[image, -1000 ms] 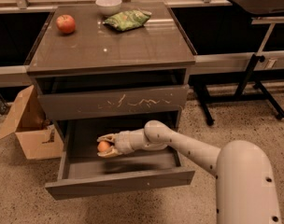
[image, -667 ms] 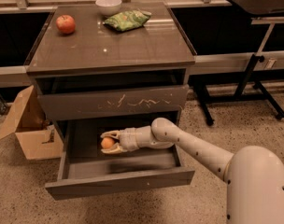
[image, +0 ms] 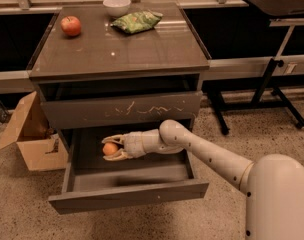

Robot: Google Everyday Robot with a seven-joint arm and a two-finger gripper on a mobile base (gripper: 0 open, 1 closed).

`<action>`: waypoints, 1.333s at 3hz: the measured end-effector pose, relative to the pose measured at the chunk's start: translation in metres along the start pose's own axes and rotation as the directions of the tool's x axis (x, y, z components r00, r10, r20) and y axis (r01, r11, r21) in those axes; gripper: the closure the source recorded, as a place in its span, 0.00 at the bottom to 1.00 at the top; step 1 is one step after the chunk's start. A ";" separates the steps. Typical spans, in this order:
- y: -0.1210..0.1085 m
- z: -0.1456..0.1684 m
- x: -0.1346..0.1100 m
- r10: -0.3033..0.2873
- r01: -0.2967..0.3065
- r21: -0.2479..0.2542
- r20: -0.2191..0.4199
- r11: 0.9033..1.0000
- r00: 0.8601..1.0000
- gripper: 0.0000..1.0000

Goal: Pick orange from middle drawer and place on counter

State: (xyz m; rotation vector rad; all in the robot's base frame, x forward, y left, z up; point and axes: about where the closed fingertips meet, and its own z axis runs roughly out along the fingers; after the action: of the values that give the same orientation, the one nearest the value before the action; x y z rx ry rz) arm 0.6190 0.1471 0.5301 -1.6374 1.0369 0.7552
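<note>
Middle drawer point(image: 127, 196): orange point(image: 110, 148) betw. gripper point(image: 109, 148) fingers.

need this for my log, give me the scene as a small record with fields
gripper: inside the open drawer, closed around the orange
orange: in the gripper, over the drawer's left part
drawer: middle one, pulled out
counter: holds apple, bowl, green bag; orange not yet on it
beside: cardboard box, left of the drawer

My gripper point(image: 106, 149) is down in the drawer point(image: 127, 196), wrapped round the orange point(image: 110, 148). Up on the bench point(image: 122, 49): apple point(image: 71, 25) left, bowl point(image: 116, 6) at the back, bag point(image: 137, 20) beside it.
</note>
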 end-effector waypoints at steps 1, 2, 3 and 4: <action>-0.010 -0.003 -0.060 -0.143 0.144 -0.031 0.043 0.989 0.989 1.00; -0.017 -0.008 -0.116 -0.273 0.277 -0.053 0.070 0.959 0.959 1.00; -0.025 -0.020 -0.173 -0.412 0.415 -0.074 0.056 0.907 0.910 1.00; -0.025 -0.020 -0.173 -0.412 0.415 -0.074 0.056 0.907 0.910 1.00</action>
State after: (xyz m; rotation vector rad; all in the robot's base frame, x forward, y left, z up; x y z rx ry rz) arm 0.5661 0.1770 0.6950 -1.8276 0.6009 0.5463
